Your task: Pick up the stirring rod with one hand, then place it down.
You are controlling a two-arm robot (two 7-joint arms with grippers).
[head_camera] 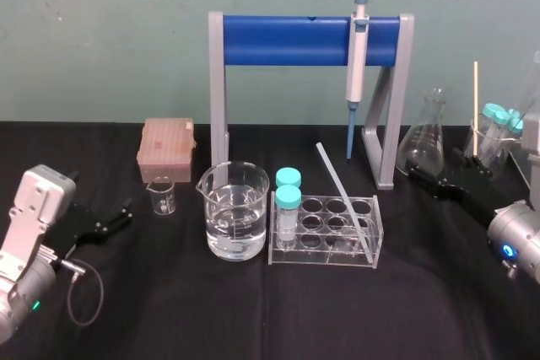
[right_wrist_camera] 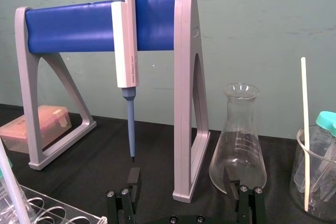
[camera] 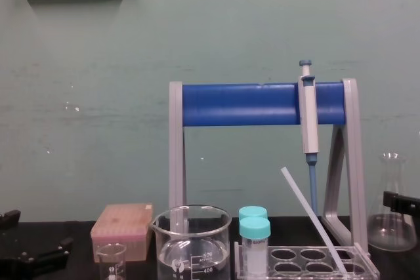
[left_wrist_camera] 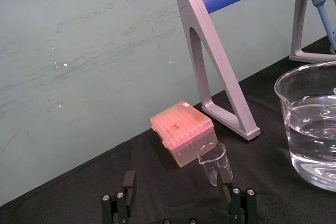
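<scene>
The stirring rod point(head_camera: 344, 200) stands tilted in the clear tube rack point(head_camera: 325, 256). Its lower end sits in a front well at the rack's right side, and its upper end leans left. The right gripper point(head_camera: 434, 170) is at the table's right, near the conical flask point(head_camera: 426, 145), well apart from the rod, jaws spread and empty. The left gripper point(head_camera: 122, 215) rests at the table's left, near the small beaker point(head_camera: 162, 196), jaws spread.
</scene>
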